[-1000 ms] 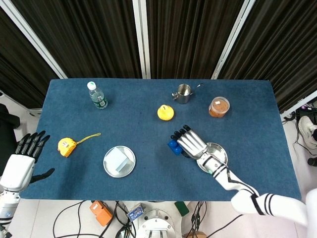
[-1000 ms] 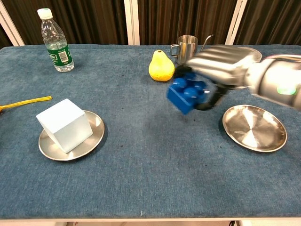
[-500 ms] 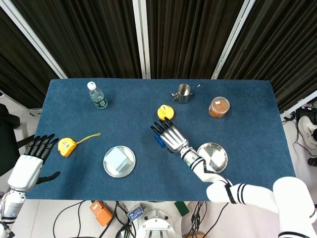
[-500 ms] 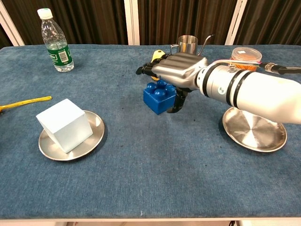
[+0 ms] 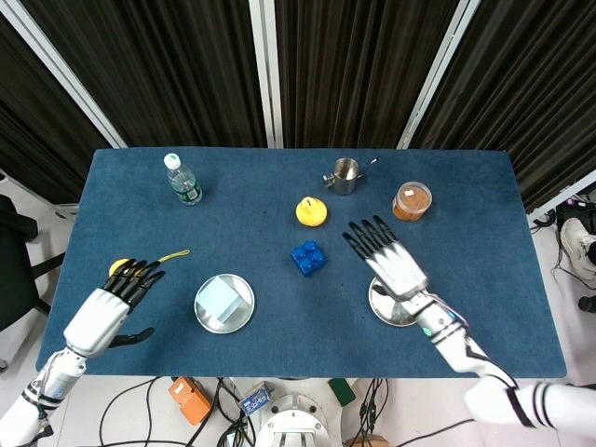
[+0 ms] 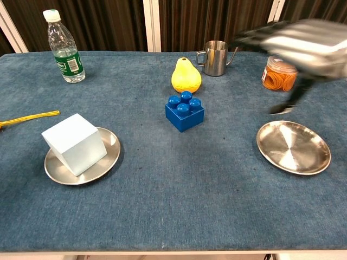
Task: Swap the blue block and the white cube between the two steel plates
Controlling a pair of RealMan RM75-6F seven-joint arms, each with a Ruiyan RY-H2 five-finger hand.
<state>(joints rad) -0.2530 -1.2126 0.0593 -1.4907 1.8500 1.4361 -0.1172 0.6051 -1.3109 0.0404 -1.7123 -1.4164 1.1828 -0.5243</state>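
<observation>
The blue block (image 5: 307,257) (image 6: 184,111) sits on the cloth at the table's middle, between the two plates, with nothing touching it. The white cube (image 5: 220,300) (image 6: 75,143) rests on the left steel plate (image 5: 244,317) (image 6: 110,147). The right steel plate (image 5: 391,312) (image 6: 293,147) holds nothing. My right hand (image 5: 386,264) (image 6: 295,40) hovers open above that plate with fingers spread, blurred in the chest view. My left hand (image 5: 114,303) is open over the table's left front, left of the cube's plate, and only the head view shows it.
A yellow pear (image 5: 311,211) (image 6: 186,76) lies just behind the block. A steel cup (image 5: 345,175) (image 6: 216,57) and an orange-filled jar (image 5: 411,201) (image 6: 278,76) stand at the back right, a water bottle (image 5: 183,180) (image 6: 63,47) at the back left. A yellow tape measure (image 5: 120,267) lies by my left hand.
My right hand let go of the blue block, which now stands on the cloth, and drew back to the right over the empty plate. My left hand moved in over the table.
</observation>
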